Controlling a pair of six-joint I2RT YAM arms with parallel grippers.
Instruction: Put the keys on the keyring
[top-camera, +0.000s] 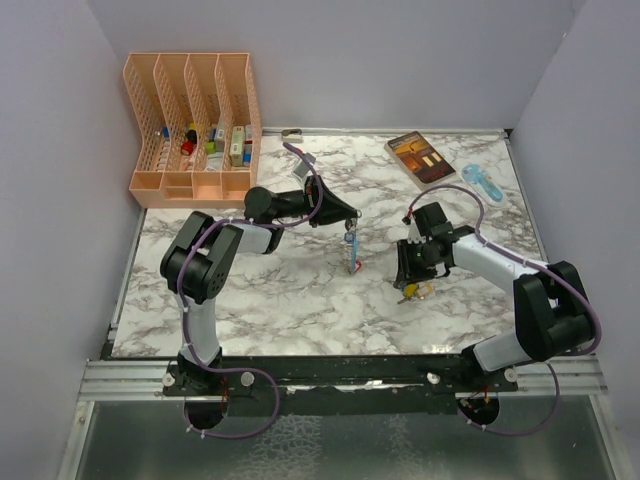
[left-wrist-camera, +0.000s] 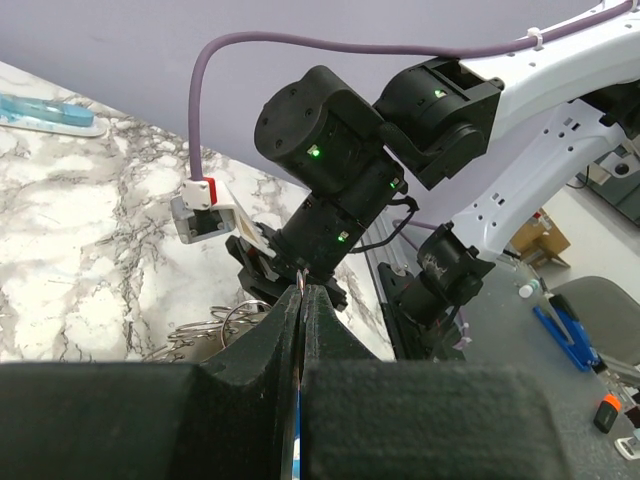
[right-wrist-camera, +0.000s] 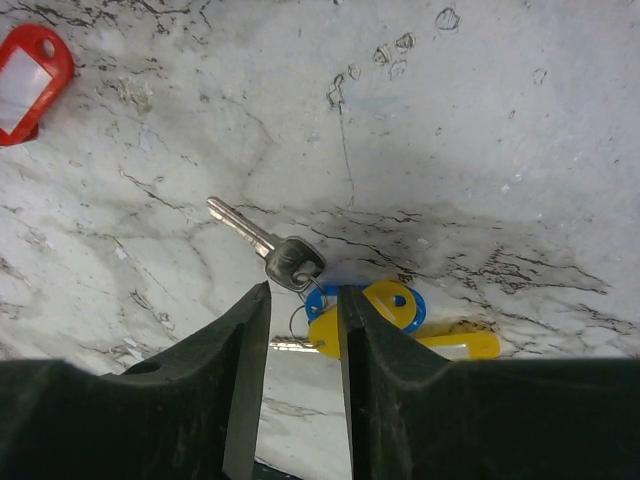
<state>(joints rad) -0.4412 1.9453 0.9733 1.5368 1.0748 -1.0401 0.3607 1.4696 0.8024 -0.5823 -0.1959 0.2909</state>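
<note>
One orange file rack (top-camera: 190, 125) with four slots stands at the worktop's (top-camera: 260, 300) rear left corner. There are two arms and one keyring.

The left gripper (top-camera: 352, 216) reaches toward the middle of the worktop, clenched on the keyring (top-camera: 351, 252). The bunch hangs straight down from it as a thin string of metal, with a light-blue piece and a bit of red at the bottom. Only the left wrist view shows the grip itself: the fingers (left-wrist-camera: 270, 340) are pressed together on a thin wire ring at their tips. Grey metal loops (left-wrist-camera: 215, 325) lie just to their left, and I cannot tell whether they belong to the bunch.

The right gripper (top-camera: 408, 278) points down near the middle right, its jaws parted and holding nothing. Its wrist view shows what the top view blurs: two silver keys (right-wrist-camera: 255, 238), two yellow tags (right-wrist-camera: 385, 312) and one blue tag (right-wrist-camera: 415, 305) lying just beyond the fingertips, and one red tag (right-wrist-camera: 30, 70) well apart from them.

One brown book (top-camera: 420, 157) and one light-blue object (top-camera: 483, 183) lie by the rear right corner.
</note>
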